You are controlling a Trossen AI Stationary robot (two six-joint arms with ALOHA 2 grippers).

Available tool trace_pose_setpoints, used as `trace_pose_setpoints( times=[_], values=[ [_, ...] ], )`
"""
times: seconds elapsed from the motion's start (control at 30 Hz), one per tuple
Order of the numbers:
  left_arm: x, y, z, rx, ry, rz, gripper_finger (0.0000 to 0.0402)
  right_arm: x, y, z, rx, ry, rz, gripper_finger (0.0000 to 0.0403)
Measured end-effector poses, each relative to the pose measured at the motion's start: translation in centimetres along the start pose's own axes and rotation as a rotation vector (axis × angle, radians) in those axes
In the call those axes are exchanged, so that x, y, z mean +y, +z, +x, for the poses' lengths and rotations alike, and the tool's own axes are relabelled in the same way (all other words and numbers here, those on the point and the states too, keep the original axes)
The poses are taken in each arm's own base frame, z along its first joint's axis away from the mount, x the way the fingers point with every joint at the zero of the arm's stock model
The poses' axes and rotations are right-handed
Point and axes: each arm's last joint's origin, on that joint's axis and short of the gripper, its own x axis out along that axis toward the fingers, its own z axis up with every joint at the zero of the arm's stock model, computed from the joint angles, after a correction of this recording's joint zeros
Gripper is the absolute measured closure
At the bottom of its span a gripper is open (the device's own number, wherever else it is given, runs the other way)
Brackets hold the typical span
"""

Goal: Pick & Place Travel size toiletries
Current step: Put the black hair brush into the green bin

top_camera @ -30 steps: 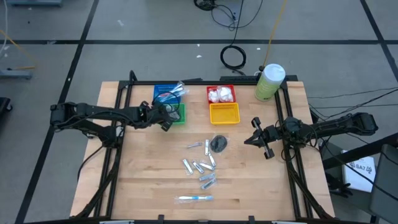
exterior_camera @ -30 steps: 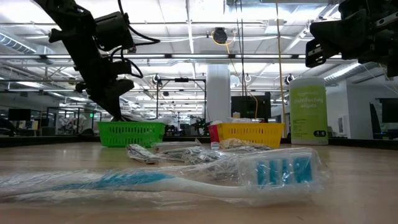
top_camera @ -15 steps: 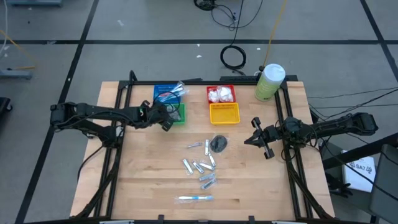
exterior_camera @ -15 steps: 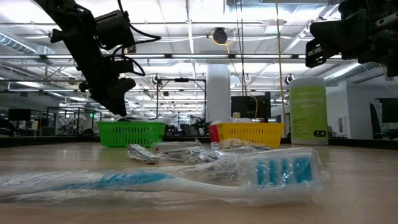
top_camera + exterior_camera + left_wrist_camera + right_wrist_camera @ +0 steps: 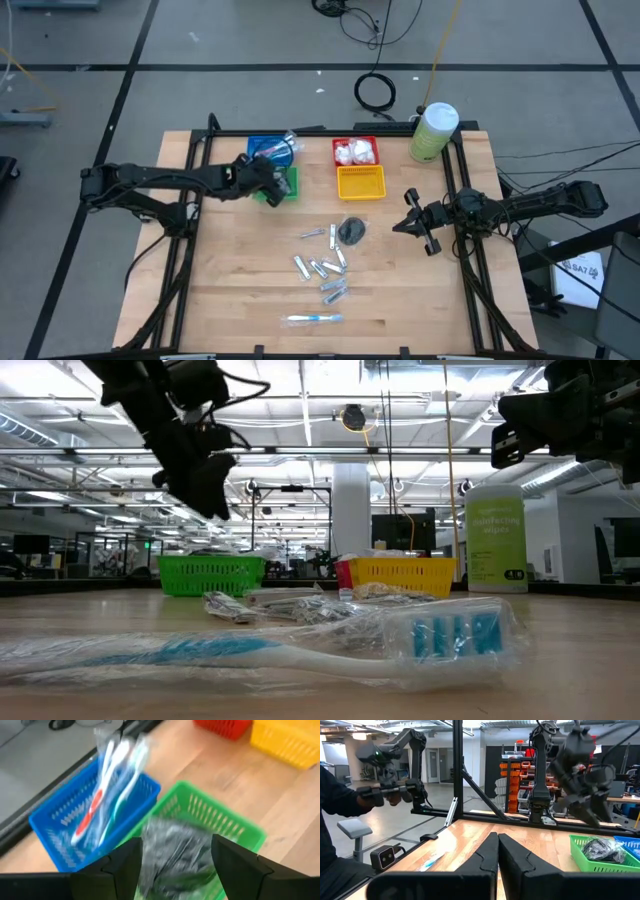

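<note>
Just above the green basket [image 5: 283,184] near the table's far edge, the left gripper [image 5: 268,180] hangs with fingers spread and empty; a dark wrapped disc [image 5: 172,852] lies in that basket. Toothbrushes [image 5: 107,790] fill the blue basket [image 5: 262,149] beside it. More toiletries [image 5: 322,265] lie scattered mid-table. The right gripper [image 5: 420,229], fingers pressed together, waits near the right edge.

Four baskets: blue [image 5: 262,149], green [image 5: 289,183], red [image 5: 355,150] and yellow [image 5: 361,182]. The canister [image 5: 432,132] is pale green with a white lid. At the table's [image 5: 230,280] six o'clock lies a blue-and-white toothbrush [image 5: 312,319] in clear wrap; the wood is light tan.
</note>
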Motion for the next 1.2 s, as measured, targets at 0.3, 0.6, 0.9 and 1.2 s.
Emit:
trace_pose_setpoints(
  times=[0.3,0.6,0.9,1.2],
  values=[
    [-1.0,1.9,-0.8,-0.034,-0.241,-0.060,0.0167,0.0,0.0,0.0,0.000,0.000,0.000,0.0403],
    [-3.3,3.0,-1.8,-0.150,-0.565,0.017,0.0167,0.0,0.0,0.0,0.000,0.000,0.000,0.0403],
    [-0.4,2.9,-9.1,-0.357,-0.676,0.144,0.0167,0.0,0.0,0.0,0.000,0.000,0.000,0.0403],
    [4.0,-2.5,-14.3,-0.599,-0.760,0.265,0.0167,0.0,0.0,0.0,0.000,0.000,0.000,0.0403]
  ],
)
